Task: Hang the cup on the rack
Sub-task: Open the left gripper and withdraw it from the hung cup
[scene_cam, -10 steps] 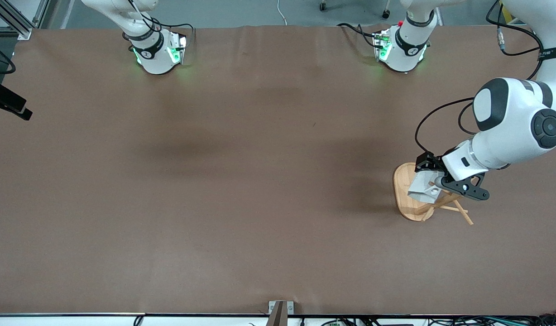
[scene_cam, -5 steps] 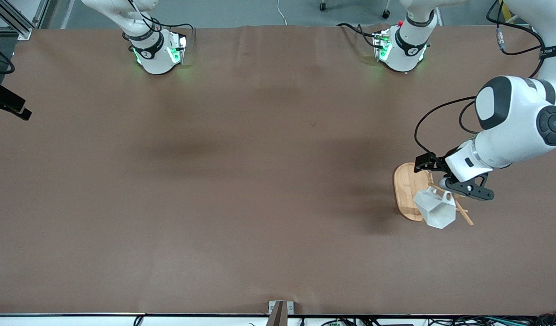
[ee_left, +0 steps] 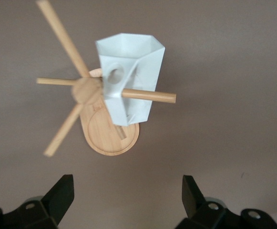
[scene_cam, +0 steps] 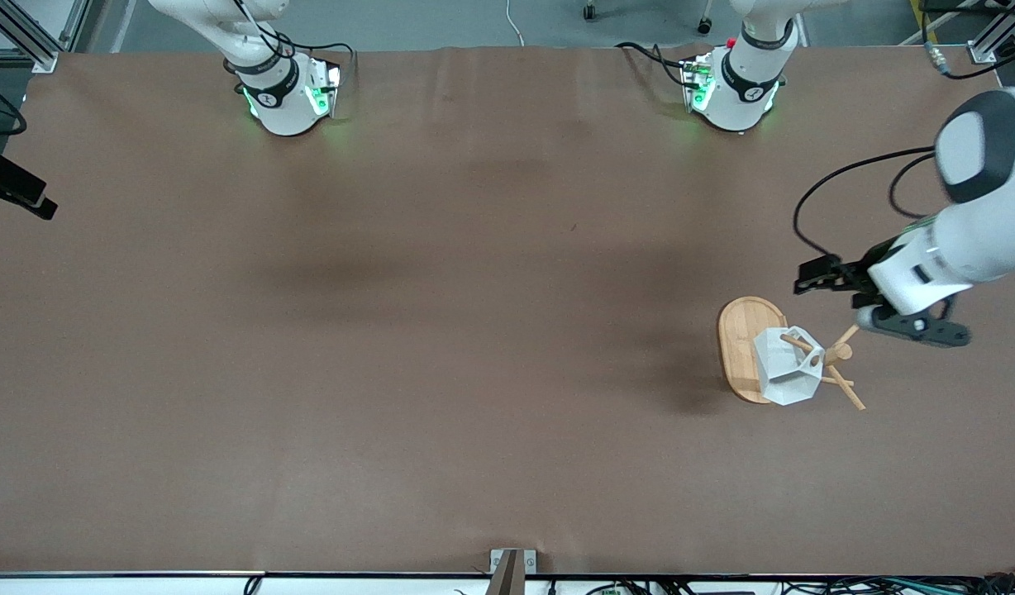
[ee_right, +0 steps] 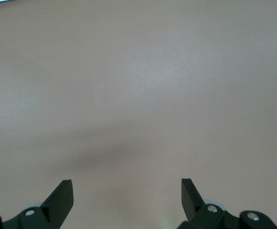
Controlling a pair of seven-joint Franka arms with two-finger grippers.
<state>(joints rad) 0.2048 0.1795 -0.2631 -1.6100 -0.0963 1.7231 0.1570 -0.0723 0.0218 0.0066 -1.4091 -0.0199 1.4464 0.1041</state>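
Note:
The white faceted cup (scene_cam: 784, 372) hangs by its loop handle on a slanting peg of the bamboo rack (scene_cam: 741, 333), over the rack's oval base. In the left wrist view the cup (ee_left: 131, 67) sits on the peg (ee_left: 150, 96) beside the central post (ee_left: 87, 90). My left gripper (scene_cam: 861, 308) is open and empty, up in the air beside the rack toward the left arm's end, clear of the cup; its fingers show wide apart in the left wrist view (ee_left: 126, 195). My right gripper (ee_right: 127, 193) is open and empty over bare table, and waits.
The two arm bases (scene_cam: 284, 91) (scene_cam: 731, 91) stand along the table edge farthest from the front camera. My black right gripper (scene_cam: 16, 194) sits at the right arm's end. The brown table (scene_cam: 474, 330) holds only the rack.
The left gripper let go of the cup, which swung down and now hangs on the peg. The gripper drew back from the rack toward the left arm's end.

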